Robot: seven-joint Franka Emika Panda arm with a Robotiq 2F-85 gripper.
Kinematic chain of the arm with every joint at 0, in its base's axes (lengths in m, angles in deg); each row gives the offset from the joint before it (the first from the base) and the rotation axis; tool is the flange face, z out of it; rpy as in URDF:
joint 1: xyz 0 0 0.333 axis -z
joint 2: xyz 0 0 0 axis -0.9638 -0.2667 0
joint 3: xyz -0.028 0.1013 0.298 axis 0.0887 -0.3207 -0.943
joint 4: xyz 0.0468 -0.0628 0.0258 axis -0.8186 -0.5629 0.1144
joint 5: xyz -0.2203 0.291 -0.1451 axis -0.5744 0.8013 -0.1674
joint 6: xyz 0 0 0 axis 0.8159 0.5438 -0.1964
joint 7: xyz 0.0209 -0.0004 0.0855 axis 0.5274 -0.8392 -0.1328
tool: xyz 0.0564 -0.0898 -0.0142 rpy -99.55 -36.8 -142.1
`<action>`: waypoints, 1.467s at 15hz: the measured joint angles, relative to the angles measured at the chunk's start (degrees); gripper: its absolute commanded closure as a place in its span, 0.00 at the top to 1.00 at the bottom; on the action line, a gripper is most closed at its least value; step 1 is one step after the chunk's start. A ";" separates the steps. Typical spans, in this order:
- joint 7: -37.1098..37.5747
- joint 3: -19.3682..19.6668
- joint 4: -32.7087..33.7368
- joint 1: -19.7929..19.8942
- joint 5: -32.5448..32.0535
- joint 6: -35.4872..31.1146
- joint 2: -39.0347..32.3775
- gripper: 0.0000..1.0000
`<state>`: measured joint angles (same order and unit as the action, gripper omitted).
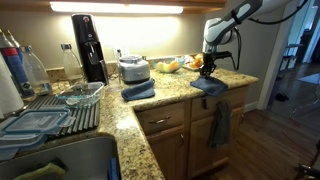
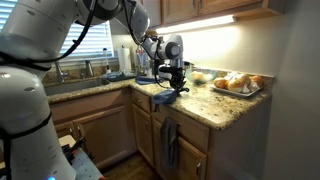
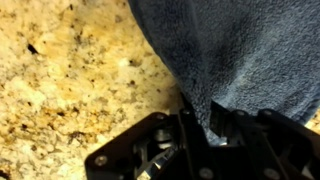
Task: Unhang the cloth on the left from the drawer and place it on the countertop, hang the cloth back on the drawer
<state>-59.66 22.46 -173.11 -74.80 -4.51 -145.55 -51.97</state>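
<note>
The dark slate-blue cloth (image 1: pixel 208 86) lies bunched on the speckled granite countertop (image 1: pixel 172 97) near its end corner, seen in both exterior views (image 2: pixel 164 99). My gripper (image 1: pixel 208 70) (image 2: pixel 176 82) points straight down onto it. In the wrist view the cloth (image 3: pixel 240 50) fills the upper right, and my gripper (image 3: pixel 210 125) is shut on a raised fold of it. Below the counter edge is the wooden drawer (image 1: pixel 200 110), with a lighter grey-blue cloth (image 1: pixel 220 125) (image 2: pixel 170 142) hanging from it.
A folded lighter blue towel (image 1: pixel 138 91) lies on the counter by a small appliance (image 1: pixel 133 68). A plate of food (image 1: pixel 170 66) (image 2: pixel 238 84) sits at the back. A tall black appliance (image 1: pixel 88 45), a dish rack (image 1: pixel 55 112) and a sink (image 1: pixel 60 160) are further along.
</note>
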 measured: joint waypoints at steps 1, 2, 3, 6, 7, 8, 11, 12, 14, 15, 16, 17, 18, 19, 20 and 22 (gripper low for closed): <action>-0.63 -0.28 -0.54 -0.21 -0.43 -0.33 0.94 0.08; -1.48 -0.59 -1.33 -0.46 -0.85 -0.78 2.18 0.08; -2.12 -0.90 -2.38 -0.71 -1.31 -1.37 3.63 0.08; -4.16 -2.05 -6.82 -1.22 -2.05 -3.28 8.92 0.08; -4.87 -2.56 -8.55 -1.26 -2.05 -3.94 10.81 0.08; -5.73 -3.09 -10.32 -1.27 -2.05 -4.49 12.69 0.08; -7.66 -4.75 -15.23 -1.32 -2.01 -5.32 17.83 0.08; -8.31 -5.32 -16.78 -1.35 -1.97 -5.37 19.36 0.07; -9.09 -6.34 -19.49 -1.54 -1.96 -5.40 21.81 0.13; -9.20 -6.58 -20.40 -1.75 -1.96 -5.42 22.53 0.13; -9.23 -6.62 -20.96 -1.96 -1.96 -5.44 22.96 0.13; -9.28 -6.63 -21.19 -2.02 -1.96 -5.47 23.09 0.13; -9.37 -6.62 -21.29 -2.00 -1.96 -5.52 23.09 0.13; -9.44 -6.59 -21.35 -1.99 -1.96 -5.57 23.09 0.13; -9.51 -6.59 -21.38 -1.98 -1.96 -5.59 23.09 0.07; -9.57 -6.59 -21.36 -1.99 -1.95 -5.60 22.99 0.06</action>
<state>-69.23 15.87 -194.48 -76.80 -6.46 -151.15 -28.98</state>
